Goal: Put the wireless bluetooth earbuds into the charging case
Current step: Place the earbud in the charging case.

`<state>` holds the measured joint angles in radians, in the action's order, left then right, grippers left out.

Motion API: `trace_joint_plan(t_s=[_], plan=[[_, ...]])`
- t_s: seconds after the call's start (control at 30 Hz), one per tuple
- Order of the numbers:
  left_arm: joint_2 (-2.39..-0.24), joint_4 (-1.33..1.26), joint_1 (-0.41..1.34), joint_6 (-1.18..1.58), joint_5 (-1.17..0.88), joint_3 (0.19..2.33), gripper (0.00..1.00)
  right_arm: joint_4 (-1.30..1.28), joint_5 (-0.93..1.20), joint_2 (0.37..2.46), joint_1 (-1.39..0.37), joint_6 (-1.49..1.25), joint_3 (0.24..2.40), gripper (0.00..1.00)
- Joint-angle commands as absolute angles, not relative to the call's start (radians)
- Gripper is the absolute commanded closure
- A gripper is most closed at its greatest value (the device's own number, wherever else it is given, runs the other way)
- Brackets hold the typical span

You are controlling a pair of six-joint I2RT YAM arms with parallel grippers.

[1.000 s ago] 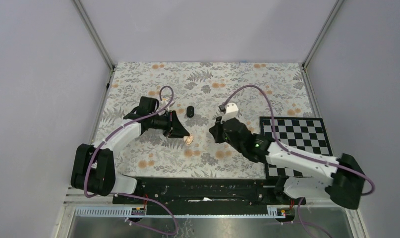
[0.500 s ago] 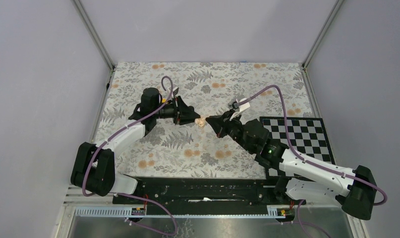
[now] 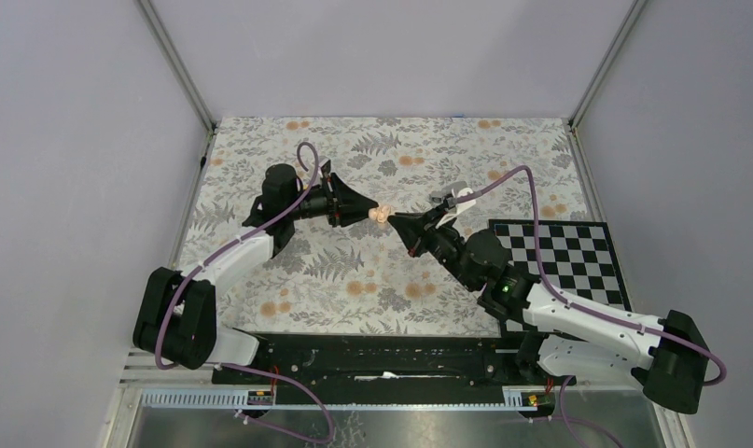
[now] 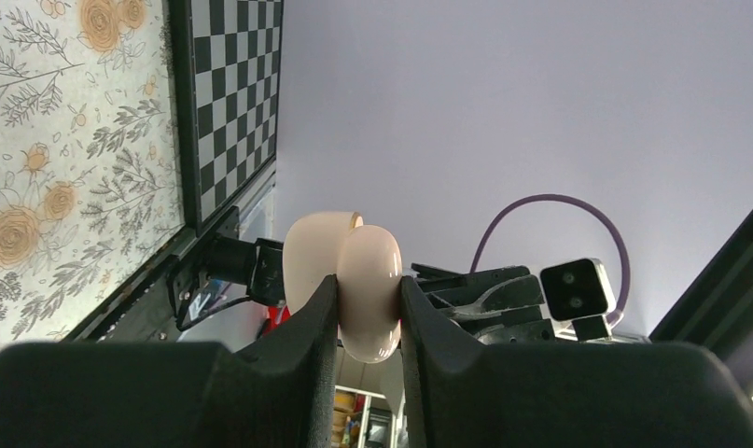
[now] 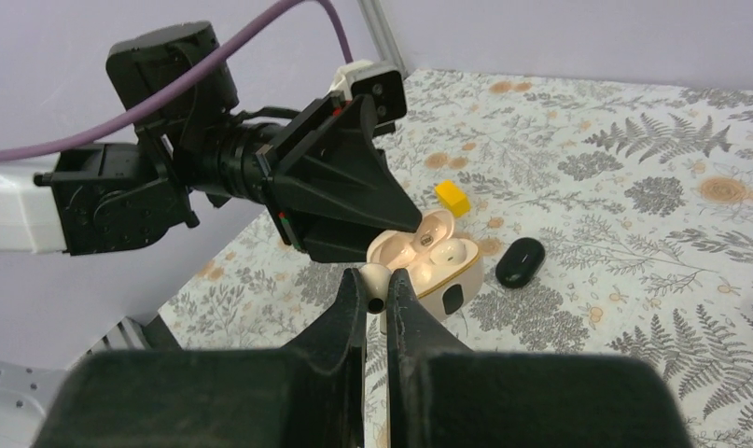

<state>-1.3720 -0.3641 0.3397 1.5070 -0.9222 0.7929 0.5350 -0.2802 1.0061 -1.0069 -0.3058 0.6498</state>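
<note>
Floral-print tabletop (image 3: 400,149) here, grey ferns and orange blossoms all across it. On the right near part lies a black-and-white checkerboard mat (image 3: 578,245), flat, running along the tabletop's right edge. Out on the print, the right wrist view picks up a small yellow block (image 5: 452,198), and near it, not touching, a small glossy black oval piece (image 5: 520,262) lying flat.

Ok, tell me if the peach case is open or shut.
Open: the right wrist view shows the case hinged apart, its inner wells showing, with what looks like an earbud seated in one.
</note>
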Motion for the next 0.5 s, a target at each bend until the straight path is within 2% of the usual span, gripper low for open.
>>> trace_joint_plan(t_s=[0.0,0.13,0.33,0.47], plan=[[-1.355,-0.442,0.344,1.539,-0.905,0.787,1.0,0.654,-0.376,1.011,-1.003,-0.288,0.64,1.0],[-1.352,-0.43,0.344,1.442,-0.934,0.813,1.0,0.702,-0.404,1.009,-1.003,-0.296,0.626,1.0],[-1.39,-0.07,0.353,0.918,-1.04,0.967,1.0,0.646,-0.349,0.962,-1.003,-0.321,0.626,1.0],[-1.4,-0.002,0.354,0.785,-1.095,0.993,1.0,0.583,-0.323,0.92,-1.003,-0.327,0.624,1.0]])
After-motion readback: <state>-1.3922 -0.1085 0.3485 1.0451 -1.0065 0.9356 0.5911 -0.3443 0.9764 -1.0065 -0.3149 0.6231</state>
